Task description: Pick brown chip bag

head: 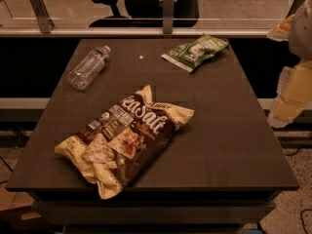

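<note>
Across the middle spreads the dark table (pixel 234 130). At seven o'clock on it, near the front edge, the brown chip bag (pixel 124 138) lies flat, lettering up. Off the table's three o'clock edge hang my jaws; they are spread wide open. A green snack bag (pixel 195 52) lies at one o'clock, a water bottle (pixel 89 66) at eleven.

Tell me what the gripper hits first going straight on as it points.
The gripper, at far right, points downward. It would probably meet the right rim of the dark table first, clear of the large crinkly brown chip bag; depth is unclear.
</note>
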### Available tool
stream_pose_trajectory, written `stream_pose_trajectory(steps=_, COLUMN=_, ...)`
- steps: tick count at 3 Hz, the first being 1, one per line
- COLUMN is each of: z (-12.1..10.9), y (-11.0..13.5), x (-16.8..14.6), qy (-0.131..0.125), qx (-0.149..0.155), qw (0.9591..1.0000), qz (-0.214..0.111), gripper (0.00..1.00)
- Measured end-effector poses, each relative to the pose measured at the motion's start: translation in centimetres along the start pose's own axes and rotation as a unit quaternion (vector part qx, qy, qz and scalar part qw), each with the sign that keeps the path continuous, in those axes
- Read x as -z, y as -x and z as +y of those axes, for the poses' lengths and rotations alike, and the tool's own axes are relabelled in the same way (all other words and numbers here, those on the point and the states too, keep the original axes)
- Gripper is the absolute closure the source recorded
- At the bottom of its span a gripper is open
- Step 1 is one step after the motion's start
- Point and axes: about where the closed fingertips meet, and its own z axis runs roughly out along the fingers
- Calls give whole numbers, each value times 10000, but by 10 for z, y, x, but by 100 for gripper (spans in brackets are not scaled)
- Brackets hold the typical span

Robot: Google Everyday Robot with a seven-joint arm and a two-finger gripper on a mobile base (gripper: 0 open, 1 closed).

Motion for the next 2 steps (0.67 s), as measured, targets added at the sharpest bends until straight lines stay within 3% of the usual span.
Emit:
stream_pose_trajectory(steps=1, z=0, y=0, x=0, qy=-1, qx=0, qw=10000, qz=0, gripper=0)
stream_pose_trajectory(steps=2, z=0, y=6, x=0, qy=-43, qx=300, qw=9994, qz=-157, gripper=0)
